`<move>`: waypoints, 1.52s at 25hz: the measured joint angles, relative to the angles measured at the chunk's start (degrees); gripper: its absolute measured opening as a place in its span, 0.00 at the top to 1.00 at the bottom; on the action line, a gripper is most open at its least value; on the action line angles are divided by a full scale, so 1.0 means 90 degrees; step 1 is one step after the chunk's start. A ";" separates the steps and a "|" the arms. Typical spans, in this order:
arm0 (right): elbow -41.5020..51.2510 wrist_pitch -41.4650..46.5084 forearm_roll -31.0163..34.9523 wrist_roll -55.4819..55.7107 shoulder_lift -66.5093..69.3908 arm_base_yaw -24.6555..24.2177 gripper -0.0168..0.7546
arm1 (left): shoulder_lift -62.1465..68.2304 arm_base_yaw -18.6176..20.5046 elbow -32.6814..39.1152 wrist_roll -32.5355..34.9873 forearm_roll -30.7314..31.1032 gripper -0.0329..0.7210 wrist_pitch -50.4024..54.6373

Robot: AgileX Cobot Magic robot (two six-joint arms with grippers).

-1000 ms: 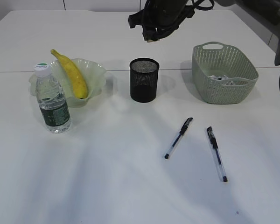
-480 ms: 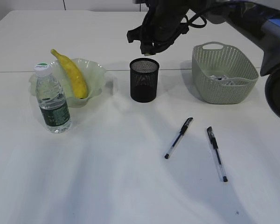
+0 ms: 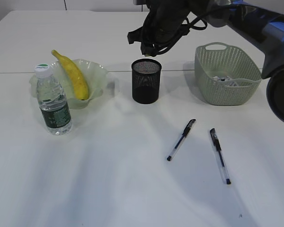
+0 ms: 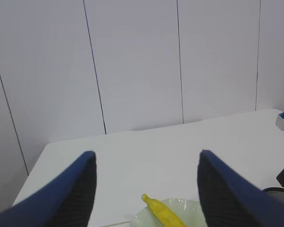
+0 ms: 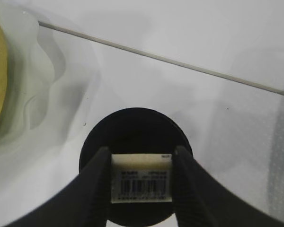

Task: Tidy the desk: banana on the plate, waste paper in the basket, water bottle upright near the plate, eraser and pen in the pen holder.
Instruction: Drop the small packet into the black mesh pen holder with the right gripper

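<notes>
Fingers of the right gripper [image 5: 141, 182] pinch a white eraser [image 5: 142, 178] by its two short sides, barcode label facing the wrist camera, directly above the open mouth of the black mesh pen holder [image 3: 146, 81]. In the exterior view the right gripper [image 3: 149, 47] hangs just over the holder's rim, apart from it. Small, light and slightly rubbery, the eraser looks easy to keep hold of between flat pads, and a side grip across its narrow width, as here, should let it drop cleanly once the pads part.

Fingers of the left gripper [image 4: 146, 189] stand wide apart with nothing between them, raised clear of the surface [image 3: 109, 179] and facing the wall.

Elsewhere, the banana [image 3: 72, 74] already lies in the pale green plate [image 3: 97, 72], the water bottle [image 3: 52, 100] stands upright just beside it, and crumpled paper [image 3: 226, 80] shows inside the woven basket [image 3: 226, 73]. Two pens [image 3: 181, 139] [image 3: 219, 155] lie on the surface in front of the basket, near each other but not touching. Slim, stiff and prone to rolling, each is best taken at mid-barrel.

Whatever the holder may contain is lost in shadow beneath the eraser. The paper is partly hidden by the basket wall, and the left arm is out of the exterior frame.
</notes>
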 joint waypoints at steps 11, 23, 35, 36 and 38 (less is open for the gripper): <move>0.0000 -0.0049 0.0000 0.0000 0.0331 0.0000 0.61 | 0.0000 0.0000 0.0000 0.0000 0.0000 0.33 0.0000; 0.0000 -0.0058 0.0000 0.0000 0.0441 0.0000 0.61 | 0.0000 0.0000 0.0000 0.0000 0.0000 0.33 0.0000; 0.0000 -0.0086 0.0000 0.0000 0.0441 0.0000 0.57 | 0.0000 0.0000 0.0000 0.0000 0.0000 0.33 0.0000; 0.0000 -0.0095 0.0000 0.0000 0.0441 0.0000 0.56 | 0.0000 0.0000 0.0000 0.0000 0.0000 0.33 0.0000; 0.0000 -0.0095 0.0000 0.0000 0.0441 0.0000 0.54 | 0.0000 0.0000 0.0000 0.0000 0.0000 0.33 0.0000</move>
